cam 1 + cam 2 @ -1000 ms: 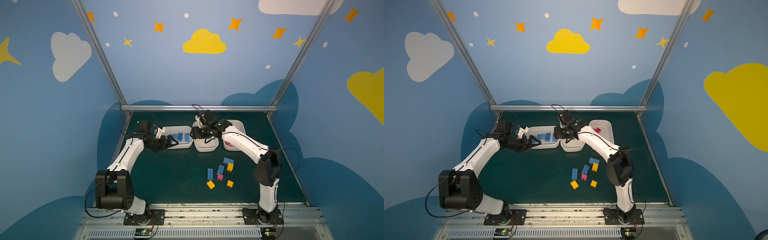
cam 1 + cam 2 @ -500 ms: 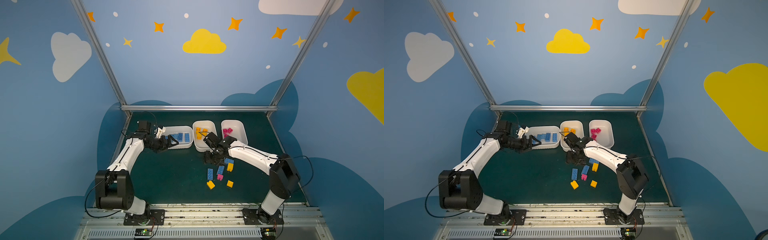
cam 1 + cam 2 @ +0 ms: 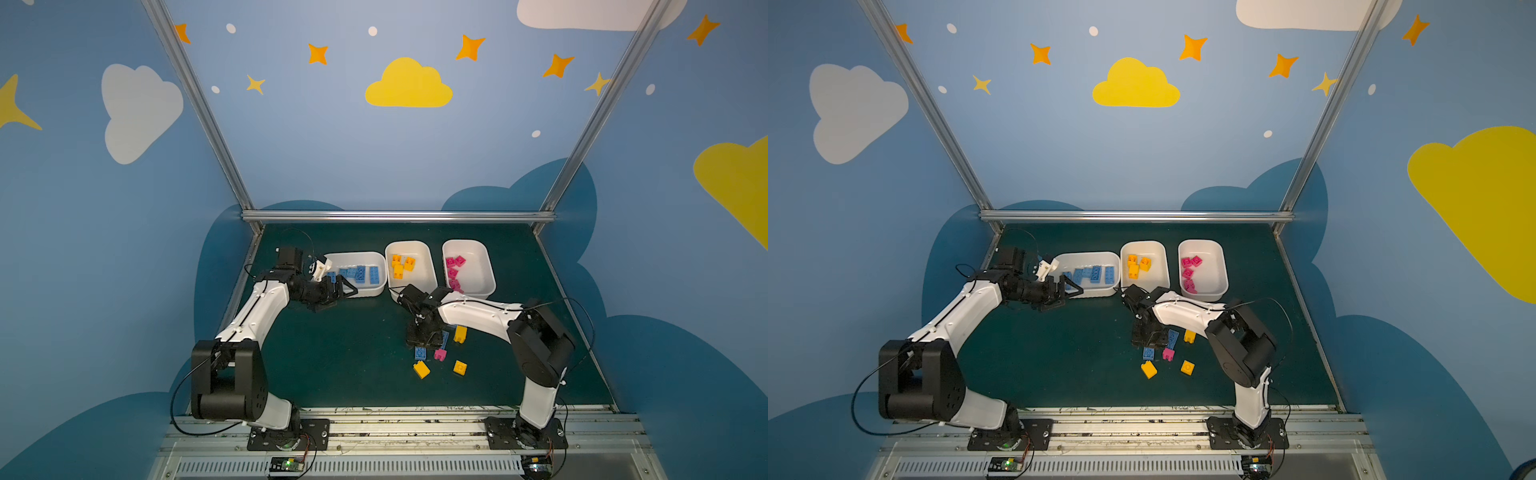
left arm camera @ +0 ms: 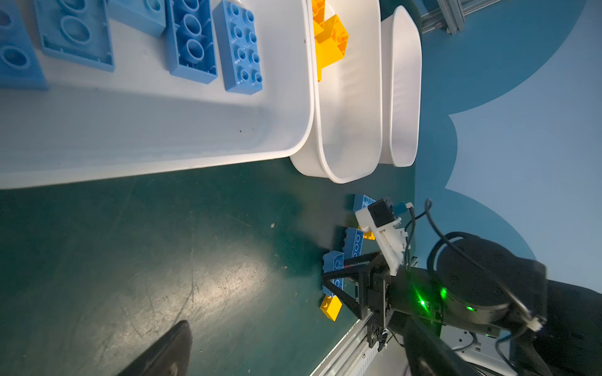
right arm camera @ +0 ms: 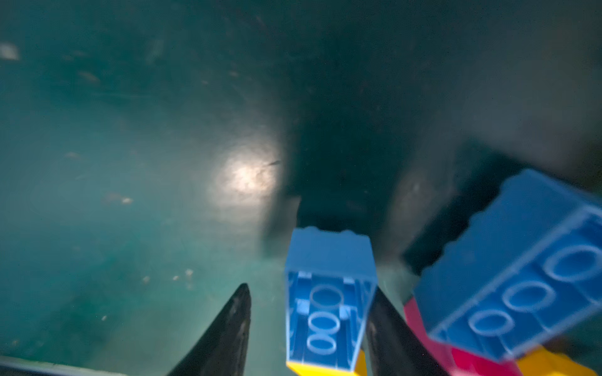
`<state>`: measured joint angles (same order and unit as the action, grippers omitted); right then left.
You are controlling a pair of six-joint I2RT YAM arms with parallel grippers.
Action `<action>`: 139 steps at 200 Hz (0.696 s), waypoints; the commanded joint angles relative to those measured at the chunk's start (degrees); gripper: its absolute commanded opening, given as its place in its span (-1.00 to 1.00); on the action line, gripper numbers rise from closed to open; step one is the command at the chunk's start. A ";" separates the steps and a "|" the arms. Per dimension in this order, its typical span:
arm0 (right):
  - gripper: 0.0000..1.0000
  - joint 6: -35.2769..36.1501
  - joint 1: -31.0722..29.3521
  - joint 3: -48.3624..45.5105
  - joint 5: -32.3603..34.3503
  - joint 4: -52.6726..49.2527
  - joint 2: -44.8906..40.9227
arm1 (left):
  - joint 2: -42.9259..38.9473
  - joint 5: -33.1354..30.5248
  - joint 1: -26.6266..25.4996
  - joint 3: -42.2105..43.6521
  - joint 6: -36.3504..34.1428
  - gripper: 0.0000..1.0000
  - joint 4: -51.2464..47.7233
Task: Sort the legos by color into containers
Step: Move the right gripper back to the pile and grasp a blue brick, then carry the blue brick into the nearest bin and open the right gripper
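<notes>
My right gripper [image 3: 424, 338] is down among the loose legos on the green mat. In the right wrist view an upside-down blue brick [image 5: 329, 293] lies between its fingers; one finger touches it and a gap remains at the other. A second blue brick [image 5: 521, 276] lies close by. My left gripper [image 3: 343, 289] hangs open and empty by the near corner of the blue-brick container [image 3: 365, 291]. The middle container [image 3: 417, 282] holds yellow bricks and the far-right one [image 3: 478, 274] holds pink ones.
Around the right gripper lie two blue bricks [image 3: 1148, 353], a pink one [image 3: 1168, 354] and three yellow ones [image 3: 1148, 369] [image 3: 1187, 367] [image 3: 1190, 336]. The three containers stand side by side at the back. A metal rail [image 3: 395, 419] runs along the front edge.
The right arm swung from over the yellow container down to the loose bricks, and its jaws have narrowed round a blue brick. The left arm has not moved.
</notes>
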<state>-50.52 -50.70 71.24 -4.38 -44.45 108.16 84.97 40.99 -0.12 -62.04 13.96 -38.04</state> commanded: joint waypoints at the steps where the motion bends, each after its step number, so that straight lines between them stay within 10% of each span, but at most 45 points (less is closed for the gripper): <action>1: -0.05 -0.41 -0.37 -0.59 0.19 -0.04 1.23 | -1.30 0.85 -0.10 0.47 -0.41 0.99 0.69; 41: -0.57 4.46 -0.37 4.16 4.39 -4.59 -1.88 | -1.21 0.57 -0.14 0.05 -0.81 0.99 0.38; 139: -0.67 34.85 4.87 44.08 -3.09 -4.74 12.04 | -2.03 -3.15 0.34 -2.58 -3.36 0.99 -4.64</action>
<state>-26.44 -47.51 107.90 -2.35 -49.10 113.49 84.86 38.96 -0.10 -63.48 12.47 -39.81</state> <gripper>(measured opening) 0.324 0.997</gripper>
